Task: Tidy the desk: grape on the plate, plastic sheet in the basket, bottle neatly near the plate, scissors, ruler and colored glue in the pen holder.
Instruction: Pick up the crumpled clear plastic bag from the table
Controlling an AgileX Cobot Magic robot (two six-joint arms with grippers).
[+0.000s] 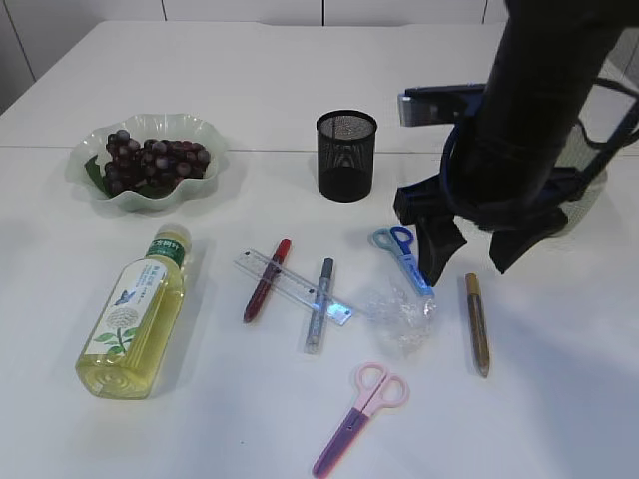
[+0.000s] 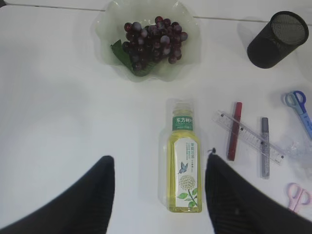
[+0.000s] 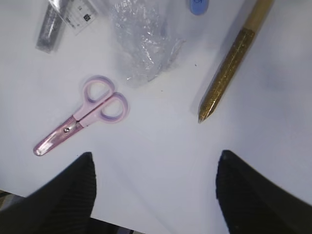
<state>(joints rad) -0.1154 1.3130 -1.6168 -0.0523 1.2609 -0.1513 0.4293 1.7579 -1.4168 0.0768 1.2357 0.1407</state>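
Note:
Dark grapes [image 1: 150, 160] lie on a pale green plate [image 1: 95, 190] at the back left. A yellow bottle [image 1: 135, 309] lies flat in front of it. A clear ruler [image 1: 293, 286] lies across a red glue pen [image 1: 267, 279] and a silver glue pen [image 1: 319, 304]. A gold glue pen [image 1: 477, 324], blue scissors [image 1: 404, 254], pink scissors [image 1: 359, 404] and a crumpled plastic sheet [image 1: 399, 314] lie to the right. The black mesh pen holder [image 1: 346, 155] stands empty. My right gripper [image 1: 474, 264] is open above the gold pen. My left gripper [image 2: 159, 156] is open high over the bottle [image 2: 185, 170].
A pale basket [image 1: 594, 185] is mostly hidden behind my right arm at the right edge. In the right wrist view the pink scissors [image 3: 83, 119], the plastic sheet [image 3: 141, 44] and the gold pen [image 3: 229, 73] lie beyond the open jaws [image 3: 156, 153], near the table's front edge.

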